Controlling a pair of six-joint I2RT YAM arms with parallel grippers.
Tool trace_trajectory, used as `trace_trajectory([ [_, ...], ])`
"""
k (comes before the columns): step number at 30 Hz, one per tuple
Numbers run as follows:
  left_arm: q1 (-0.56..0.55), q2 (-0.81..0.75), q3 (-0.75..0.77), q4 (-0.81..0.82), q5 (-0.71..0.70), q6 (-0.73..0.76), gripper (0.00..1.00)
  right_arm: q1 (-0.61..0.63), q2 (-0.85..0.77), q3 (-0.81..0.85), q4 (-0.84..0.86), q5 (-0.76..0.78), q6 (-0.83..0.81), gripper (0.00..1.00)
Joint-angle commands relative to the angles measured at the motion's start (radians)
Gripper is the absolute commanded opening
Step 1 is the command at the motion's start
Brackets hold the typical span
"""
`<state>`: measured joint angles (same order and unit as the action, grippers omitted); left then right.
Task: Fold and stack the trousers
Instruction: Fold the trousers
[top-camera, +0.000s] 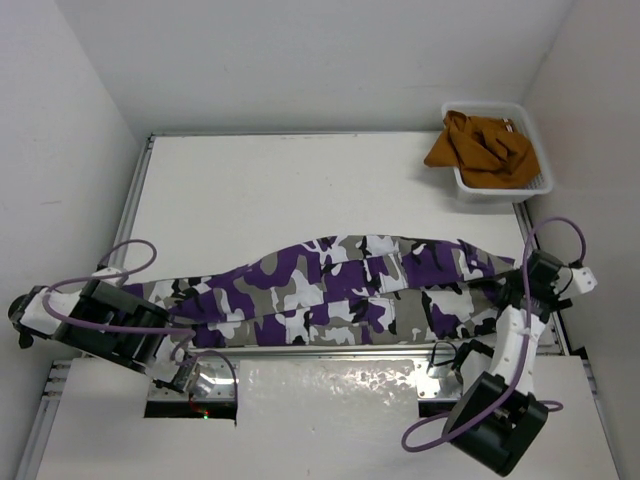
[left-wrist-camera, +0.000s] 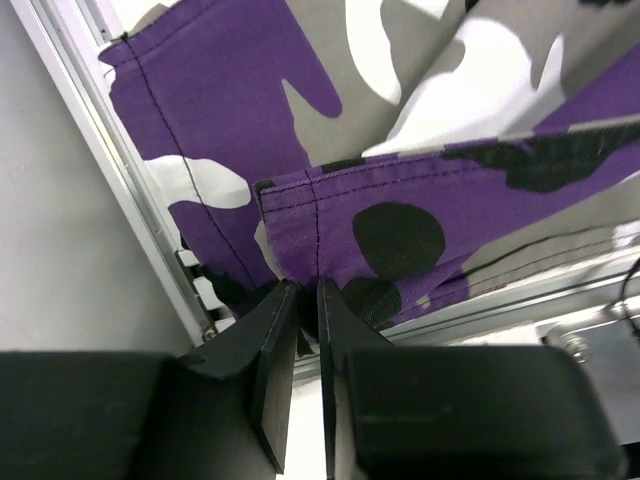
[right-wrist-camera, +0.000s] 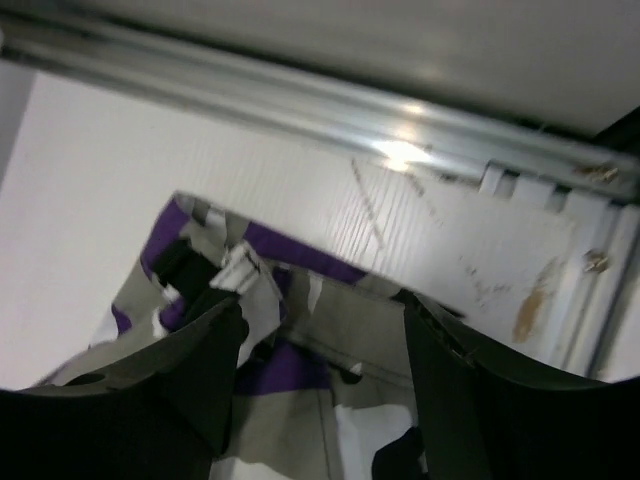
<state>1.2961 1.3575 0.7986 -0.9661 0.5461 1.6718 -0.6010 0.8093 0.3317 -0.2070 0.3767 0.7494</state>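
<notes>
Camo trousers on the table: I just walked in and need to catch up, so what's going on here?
Two robot arms are working the trousers, which lie stretched lengthwise along the near edge of the table. The left claw is pinched shut on a leg hem. The right claw hangs open over the other end.

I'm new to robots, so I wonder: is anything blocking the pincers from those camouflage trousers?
Nothing visible. The left pincer is shut on the trousers; the right pincer hangs open over their other end.
</notes>
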Motion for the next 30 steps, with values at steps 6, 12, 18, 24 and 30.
trace_trajectory([
  [6,0.005,-0.02,-0.035,0.09,-0.008,0.12,0.13,0.151,0.003,0.322,0.108,0.124,-0.527,0.61],
  [12,0.005,-0.017,-0.056,0.148,0.011,0.118,0.13,0.591,0.19,0.458,-0.015,-0.344,-0.742,0.48],
  [18,-0.059,-0.018,-0.059,0.251,-0.023,-0.029,0.12,0.992,0.338,0.339,-0.062,-0.32,-0.739,0.34],
  [24,-0.205,-0.014,-0.029,0.34,-0.086,-0.277,0.08,1.057,0.563,0.283,-0.063,-0.329,-0.564,0.32],
  [30,-0.338,0.023,0.008,0.435,-0.061,-0.386,0.08,1.001,0.85,0.397,0.027,-0.288,-0.453,0.29],
])
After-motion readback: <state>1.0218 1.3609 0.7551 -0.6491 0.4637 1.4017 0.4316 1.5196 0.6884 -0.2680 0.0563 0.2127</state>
